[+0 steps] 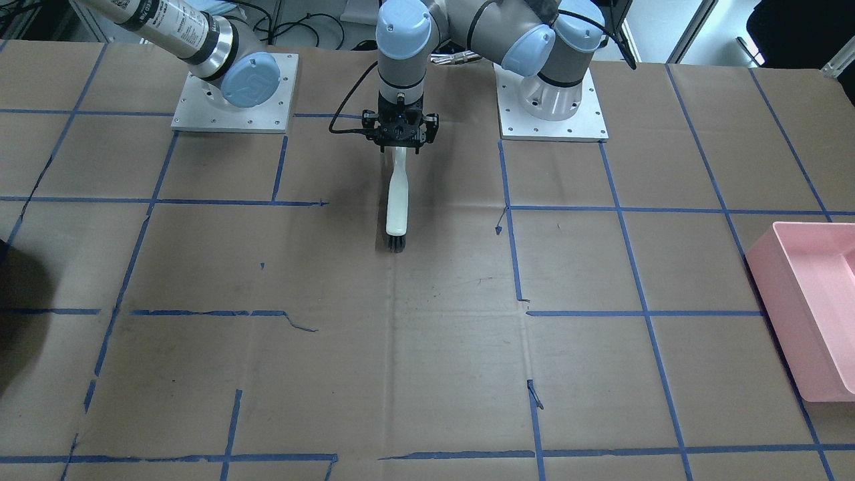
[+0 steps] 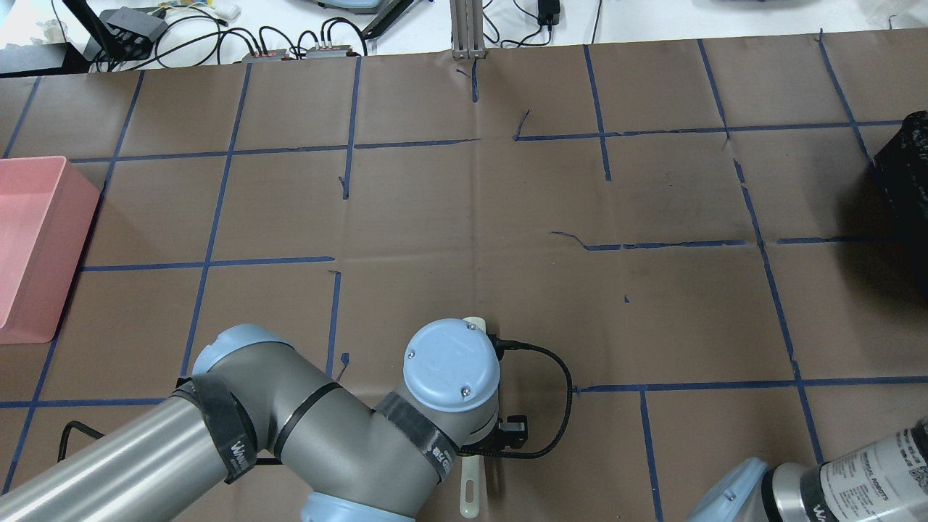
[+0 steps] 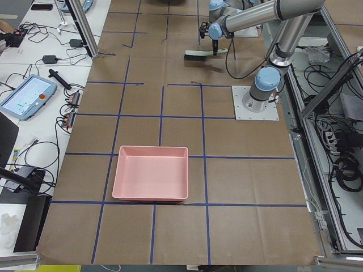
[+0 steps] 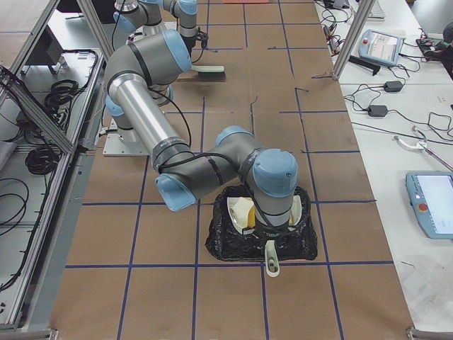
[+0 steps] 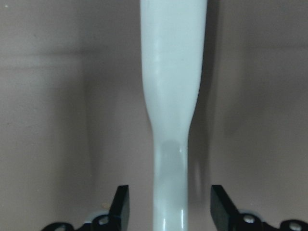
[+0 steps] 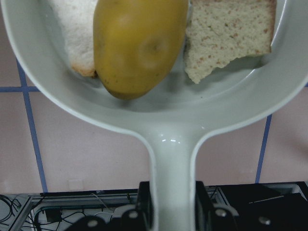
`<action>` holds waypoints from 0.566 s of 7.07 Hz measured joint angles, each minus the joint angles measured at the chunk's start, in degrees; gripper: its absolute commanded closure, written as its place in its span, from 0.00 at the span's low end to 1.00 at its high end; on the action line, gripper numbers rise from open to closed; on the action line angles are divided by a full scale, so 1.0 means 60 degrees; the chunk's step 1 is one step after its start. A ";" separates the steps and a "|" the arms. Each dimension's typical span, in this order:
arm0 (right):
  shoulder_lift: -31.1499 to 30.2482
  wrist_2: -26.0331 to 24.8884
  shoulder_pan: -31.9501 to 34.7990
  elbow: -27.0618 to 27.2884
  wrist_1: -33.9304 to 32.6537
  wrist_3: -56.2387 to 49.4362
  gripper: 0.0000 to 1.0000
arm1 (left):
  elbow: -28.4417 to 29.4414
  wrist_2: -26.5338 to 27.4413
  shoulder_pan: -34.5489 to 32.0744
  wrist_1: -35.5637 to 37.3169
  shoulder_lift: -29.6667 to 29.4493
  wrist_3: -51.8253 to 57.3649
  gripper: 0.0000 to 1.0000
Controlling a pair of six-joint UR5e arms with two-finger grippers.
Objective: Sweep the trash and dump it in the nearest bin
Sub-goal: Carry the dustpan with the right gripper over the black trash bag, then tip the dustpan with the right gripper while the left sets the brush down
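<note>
**Step in hand (my judgement): empty the loaded pan.**

The black bin [image 4: 306,244] sits directly beneath my right gripper [image 6: 173,188], with its bag mouth open under the pan. The white dustpan [image 6: 159,120] extends forward from that gripper. The fingers are clamped flush against both sides of its handle. Three scraps lie in the bowl ahead of my fingers:
- The yellow lump [image 6: 137,43] is in the middle.
- The white bread slice [image 6: 72,33] rests against one side of it.
- The tan bread chunk [image 6: 226,38] is just beside the other.

Procedure:
1. Hold the clamp firm.
2. Lower the bowl's far lip over the centre of the bag mouth.
3. Tilt gradually. The round lump will likely roll first and could overshoot the rim.
4. The bread may cling, and a short shake should free it.

**Surroundings.**

- The pink bin [image 3: 150,198] stands well away from my right gripper, at the table's opposite end, so it is not the nearest one.
- My left gripper [image 1: 399,139] is also well apart from the right. Its jaws straddle the handle of the white brush [image 1: 397,200] with a gap on each side, so they are not gripping. The brush lies on the table [image 1: 401,374].
- Nothing sits between pan and bag. The slack, folded bag edge is the only likely snag.
</note>
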 measured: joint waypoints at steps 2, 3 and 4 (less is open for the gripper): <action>-0.0107 -0.0611 0.0109 0.0054 -0.0177 0.0270 1.00 | 0.0585 0.0101 0.0425 -0.0098 0.0158 0.0773 0.01; -0.0208 -0.0930 0.0235 0.0109 -0.0198 0.0385 1.00 | 0.0856 0.0178 0.0903 -0.0149 0.0226 0.1618 0.01; -0.0319 -0.1176 0.0365 0.0183 -0.0231 0.0441 1.00 | 0.1074 0.0216 0.1447 -0.0255 0.0374 0.2331 0.01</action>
